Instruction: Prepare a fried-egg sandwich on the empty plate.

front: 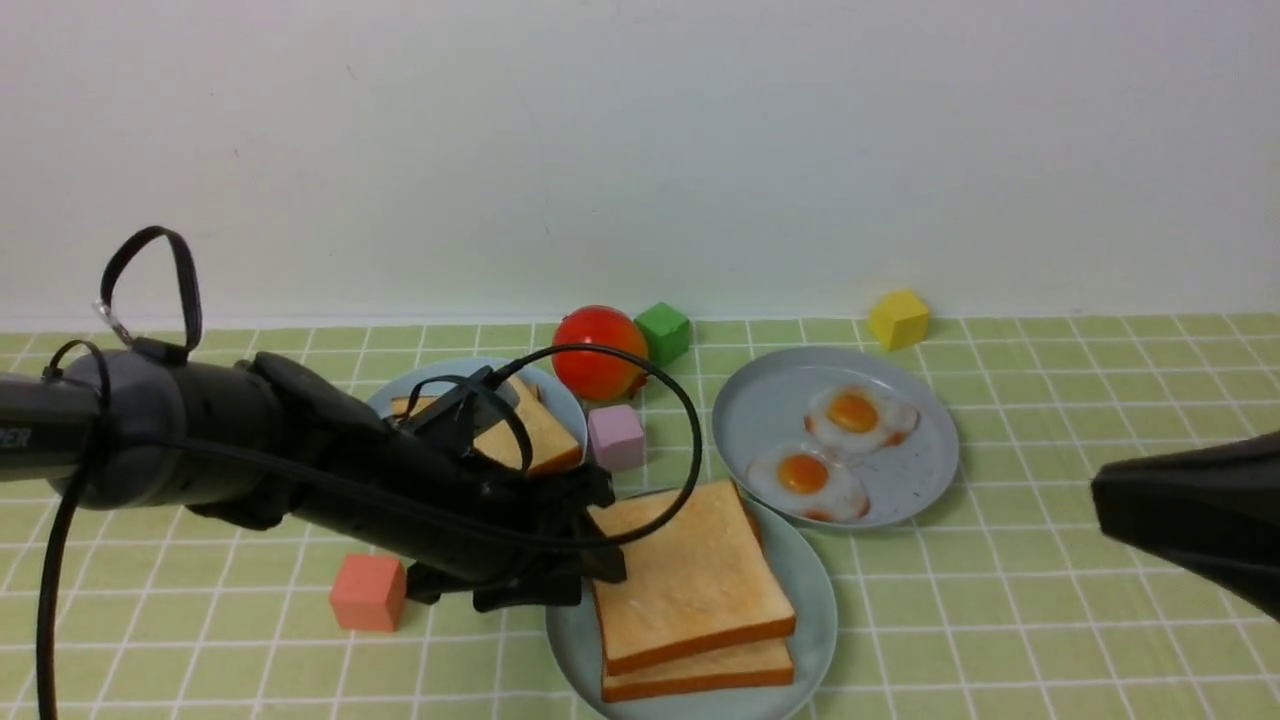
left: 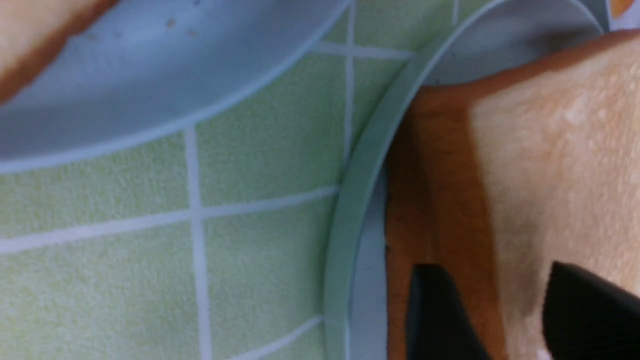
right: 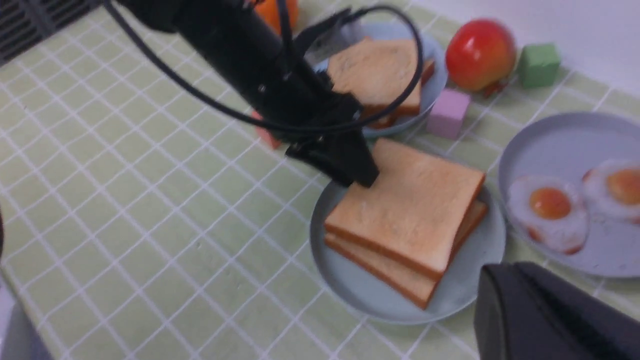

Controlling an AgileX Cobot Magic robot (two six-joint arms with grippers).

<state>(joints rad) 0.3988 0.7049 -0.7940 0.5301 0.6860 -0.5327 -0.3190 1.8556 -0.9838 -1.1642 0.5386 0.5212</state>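
step: looks like the closing bit to me. The top slice [front: 680,560] lies flat on the lower slice [front: 700,672], a touch skewed, so the lower one peeks out along the near edge.
sandwich [right: 405,220]: sits on the mint-green plate [front: 808,600], roughly centred, with bare plate showing on its right side.
egg inside?: honestly can't see one in the seam from any view, so no idea if the filling is in.
left gripper [left: 492,272]: over the plate's far-left side, at the back-left corner of the top slice. The fingers [left: 435,315] show a narrow gap with the toast's edge in it. Pinching or loose, I can't tell.
right gripper [front: 1180,520]: well off to the right of the plate with nothing near it. Only a black bulk shows, so I can't tell if it's apart or together.
spare eggs [front: 805,475]: two of them on a grey-blue plate [front: 770,410] just behind-right of the mint-green plate.
other toast [front: 535,435]: on a second grey-blue plate [front: 425,385] behind-left of the mint-green plate.
next move: my guess is let go if it's gripping, then back straight out from that corner, up and away from the plate. Dragging sideways would probably slide the top slice off square.
watch out: the pink block [front: 615,437] sits just behind the plate, near the exit path.
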